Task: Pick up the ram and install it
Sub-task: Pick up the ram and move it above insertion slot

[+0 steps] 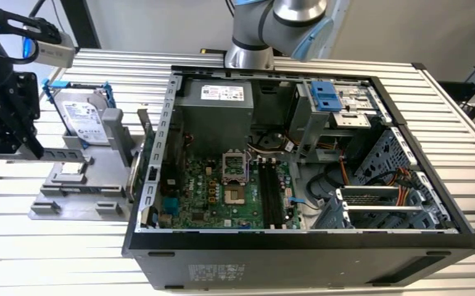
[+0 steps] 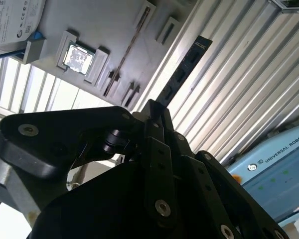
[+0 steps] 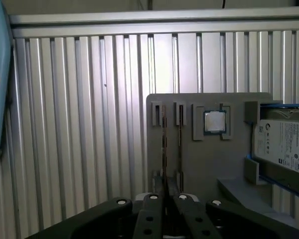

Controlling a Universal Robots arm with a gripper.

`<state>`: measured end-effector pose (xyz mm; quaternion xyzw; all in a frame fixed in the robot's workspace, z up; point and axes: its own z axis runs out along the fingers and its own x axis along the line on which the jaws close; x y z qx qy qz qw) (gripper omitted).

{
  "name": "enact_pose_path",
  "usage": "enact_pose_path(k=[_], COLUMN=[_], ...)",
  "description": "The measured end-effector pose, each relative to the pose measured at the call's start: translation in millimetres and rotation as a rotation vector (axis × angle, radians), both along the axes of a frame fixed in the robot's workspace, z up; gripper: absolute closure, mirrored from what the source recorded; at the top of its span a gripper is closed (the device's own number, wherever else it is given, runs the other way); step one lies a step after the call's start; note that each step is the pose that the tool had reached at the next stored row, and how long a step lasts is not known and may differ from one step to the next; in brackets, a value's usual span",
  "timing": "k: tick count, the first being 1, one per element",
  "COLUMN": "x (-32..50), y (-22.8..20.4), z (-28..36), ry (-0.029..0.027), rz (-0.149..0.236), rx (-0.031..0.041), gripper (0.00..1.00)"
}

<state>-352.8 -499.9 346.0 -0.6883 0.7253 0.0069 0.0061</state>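
Note:
My gripper point(image 2: 154, 107) is shut on one end of the ram point(image 2: 182, 69), a long thin dark stick with black chips. In the second wrist view the ram sticks straight out from the fingertips over the ribbed table. In the first wrist view the gripper point(image 3: 164, 198) hovers over the grey fixture point(image 3: 199, 164), in line with its two narrow slots. The exterior view shows the gripper point(image 1: 7, 123) at the far left, beside the fixture and away from the open computer case point(image 1: 170, 154). The motherboard's black memory slots point(image 1: 272, 191) lie inside the case.
The fixture holds a silver hard drive in a blue frame point(image 1: 81, 117) and a small square processor chip point(image 3: 214, 121). The arm's base point(image 1: 252, 37) stands behind the case. Cables and drive cages fill the case's right half. Ribbed metal table runs all around.

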Motion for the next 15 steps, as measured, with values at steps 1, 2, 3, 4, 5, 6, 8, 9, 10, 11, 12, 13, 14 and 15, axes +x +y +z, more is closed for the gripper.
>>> enact_pose_path(k=[1, 2, 3, 4, 5, 6, 8, 9, 10, 11, 12, 13, 14, 15], x=[0.0, 0.0, 0.0, 0.0, 0.0, 0.0, 0.0, 0.1, 0.0, 0.0, 0.0, 0.0, 0.0, 0.0], y=[0.0, 0.0, 0.0, 0.0, 0.0, 0.0, 0.0, 0.0, 0.0, 0.0, 0.0, 0.0, 0.0, 0.0], z=[1.4, 2.8, 4.4, 5.8, 7.3, 8.6, 11.0, 12.3, 13.7, 14.9, 16.2, 17.3, 18.6, 19.8], ry=[0.0000, -0.0001, -0.0001, -0.0001, -0.0001, -0.0002, -0.0001, -0.0001, 0.0000, 0.0000, -0.0001, -0.0001, -0.0001, -0.0001], rz=[0.000, 0.000, 0.000, 0.000, 0.000, 0.000, 0.000, 0.000, 0.000, 0.000, 0.000, 0.000, 0.000, 0.000], rx=[0.0000, 0.0000, -0.0001, -0.0001, -0.0003, -0.0004, -0.0008, -0.0010, -0.0013, -0.0014, -0.0016, -0.0018, -0.0022, -0.0024], gripper=[1.00, 1.00, 1.00, 1.00, 1.00, 1.00, 1.00, 1.00, 1.00, 1.00, 1.00, 1.00, 1.00, 1.00])
